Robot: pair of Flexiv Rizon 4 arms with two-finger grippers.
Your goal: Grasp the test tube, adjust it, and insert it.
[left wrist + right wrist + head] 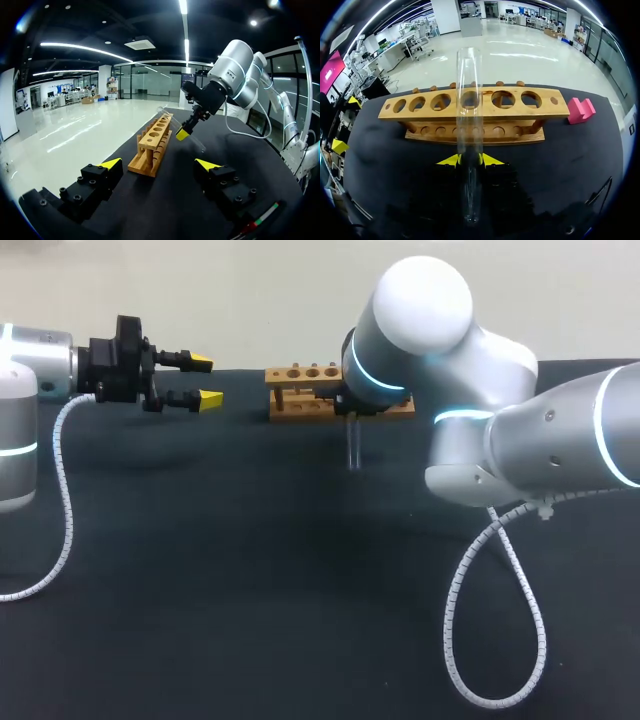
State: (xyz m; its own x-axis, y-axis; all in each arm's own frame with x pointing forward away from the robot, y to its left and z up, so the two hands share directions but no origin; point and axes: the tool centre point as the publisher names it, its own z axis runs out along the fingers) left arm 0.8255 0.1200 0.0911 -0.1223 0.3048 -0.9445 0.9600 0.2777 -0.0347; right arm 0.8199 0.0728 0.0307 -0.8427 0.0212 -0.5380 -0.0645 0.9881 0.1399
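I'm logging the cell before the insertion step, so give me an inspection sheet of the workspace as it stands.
Surface: black table, no spills seen.
Job's things: clear test tube in the right gripper, not yet in the wooden rack; the holes that show are empty.
Clutter: one pink block beside the rack's end.
Grippers: right gripper shut on the test tube; left gripper open, empty, apart from the rack.
Cables: left cable and right cable, white coils, hang from the arms over the table.
Surroundings: open lab floor beyond the table, with desks and equipment.
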